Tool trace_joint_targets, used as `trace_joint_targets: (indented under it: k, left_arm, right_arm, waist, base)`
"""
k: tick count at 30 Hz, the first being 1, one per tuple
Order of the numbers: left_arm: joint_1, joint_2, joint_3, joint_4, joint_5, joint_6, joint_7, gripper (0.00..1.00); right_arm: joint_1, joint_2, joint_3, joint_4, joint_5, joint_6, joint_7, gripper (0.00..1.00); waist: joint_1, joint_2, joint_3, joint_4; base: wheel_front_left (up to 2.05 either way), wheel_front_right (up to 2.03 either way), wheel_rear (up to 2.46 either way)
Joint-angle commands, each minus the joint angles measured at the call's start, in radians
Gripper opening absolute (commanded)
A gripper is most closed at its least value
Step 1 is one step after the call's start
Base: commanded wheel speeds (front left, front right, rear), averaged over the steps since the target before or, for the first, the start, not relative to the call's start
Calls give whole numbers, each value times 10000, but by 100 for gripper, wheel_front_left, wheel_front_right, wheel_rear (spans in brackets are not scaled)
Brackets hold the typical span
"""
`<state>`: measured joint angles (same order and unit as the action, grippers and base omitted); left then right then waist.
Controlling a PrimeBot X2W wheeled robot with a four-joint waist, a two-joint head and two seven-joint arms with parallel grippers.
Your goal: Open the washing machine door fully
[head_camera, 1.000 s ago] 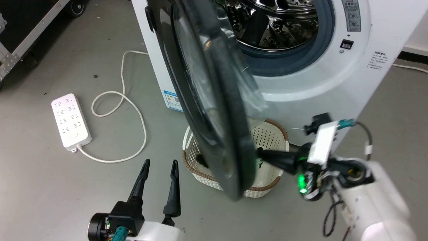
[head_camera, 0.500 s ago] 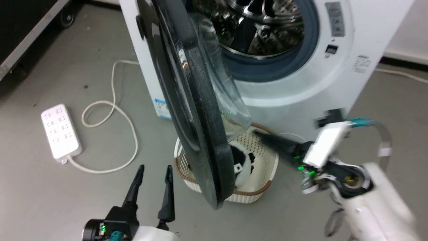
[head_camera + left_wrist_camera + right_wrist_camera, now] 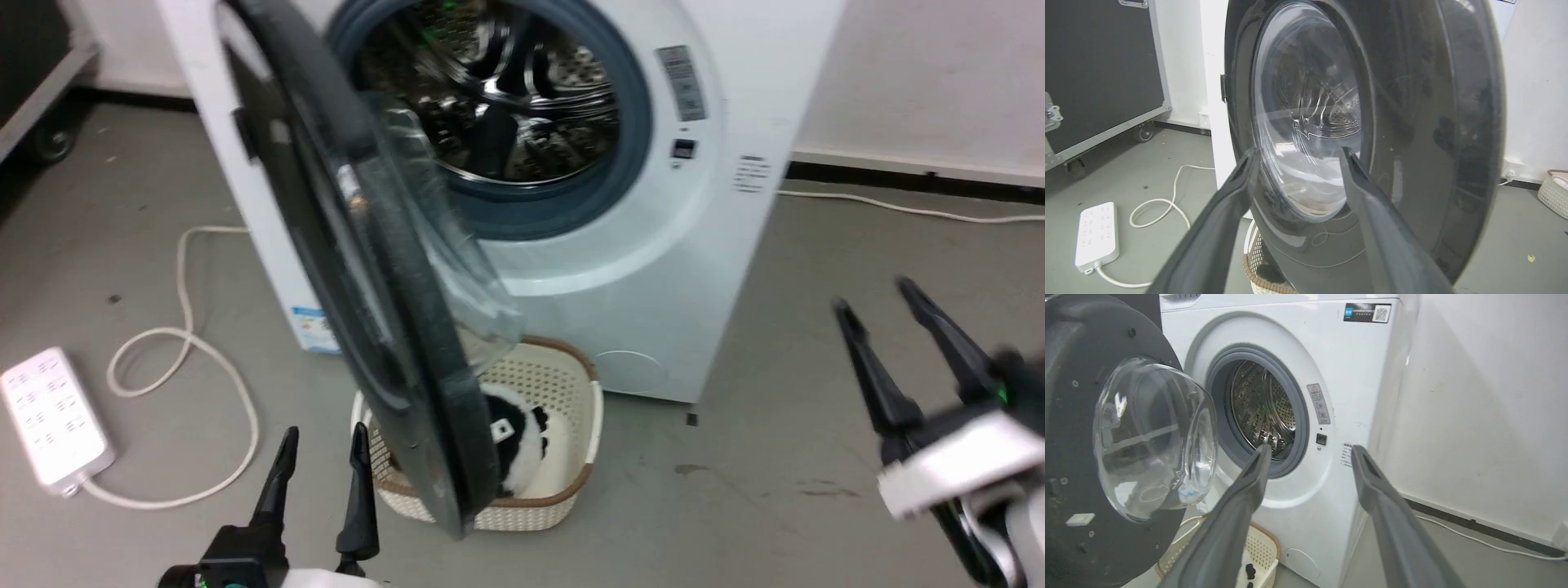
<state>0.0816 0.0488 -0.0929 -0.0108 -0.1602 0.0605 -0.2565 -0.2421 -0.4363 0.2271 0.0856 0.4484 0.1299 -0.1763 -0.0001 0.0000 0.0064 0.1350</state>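
Head view: washing machine door (image 3: 384, 310) edge overhangs basket (image 3: 531, 513), right gripper (image 3: 873, 296) apart.

There is one washer (image 3: 718, 245) with one door (image 3: 326, 269), one drum (image 3: 506, 106) and one small dark latch slot (image 3: 684, 149); three stickers can be counted on its front, one grey sticker (image 3: 682, 82), one blue sticker (image 3: 314, 327) and one black sticker (image 3: 1367, 312). On the floor are two baskets, the near basket (image 3: 563, 490) holding one black-and-white toy (image 3: 522, 441) and a far basket (image 3: 1553, 192), plus one power strip (image 3: 49, 416), two cables, a looped cord (image 3: 181, 278) and a wall cable (image 3: 898, 208), and one black case (image 3: 1098, 61). There are two grippers, the left gripper (image 3: 322, 429) and the right gripper (image 3: 873, 294), with two fingers (image 3: 875, 371) each, four in all.
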Motion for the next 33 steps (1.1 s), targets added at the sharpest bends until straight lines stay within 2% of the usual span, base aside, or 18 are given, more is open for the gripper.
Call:
trace_joint_targets:
  k: [1, 6, 9, 12, 17, 26, 28, 29, 33]
  left_arm:
    - [133, 14, 57, -59, -13, -57, -53, 100]
    - [245, 14, 312, -142, 5, -131, -53, 100]
    - [273, 14, 432, -135, 48, -223, -53, 100]
    - [302, 14, 469, -55, 46, -291, -53, 100]
    - [332, 14, 574, 212, 15, -389, -53, 100]
    - [363, 14, 675, 429, 130, -479, -53, 100]
    - [359, 14, 663, 464, 138, -498, -53, 29]
    - [357, 14, 656, 472, 141, -501, -53, 0]
    - [319, 14, 676, 463, 104, -526, -53, 0]
  right_arm:
    - [445, 244, -286, -108, -436, 8, -191, 100]
    - [2199, 1932, -2032, -987, -2476, 8, -648, 100]
    - [3074, 2860, -2474, -1424, -3306, 8, -753, 100]
    - [3770, 3418, -2628, -1584, -3832, 8, -813, 100]
    - [4391, 3794, -2664, -1526, -4108, 8, -848, 100]
    - [4400, 3857, -2412, -1672, -3794, 8, -853, 100]
    - [4357, 3858, -2419, -1695, -3737, 8, -853, 100]
    - [4339, 3858, -2419, -1705, -3722, 8, -853, 100]
    - [4299, 3859, -2425, -1747, -3698, 8, -853, 100]
  waist:
    - [1, 0, -94, -242]
    - [1, 0, -55, -566]
    - [1, 0, -9, -683]
    - [1, 0, -6, -722]
    - [1, 0, -15, -783]
    - [1, 0, 35, -923]
    - [1, 0, 26, -938]
    - [1, 0, 17, -943]
    - [1, 0, 10, -938]
  base:
    - [0, 0, 0]
    - [0, 0, 0]
    - [0, 0, 0]
    - [0, 0, 0]
    - [0, 0, 0]
    - [0, 0, 0]
    - [0, 0, 0]
    - [0, 0, 0]
    - [0, 0, 0]
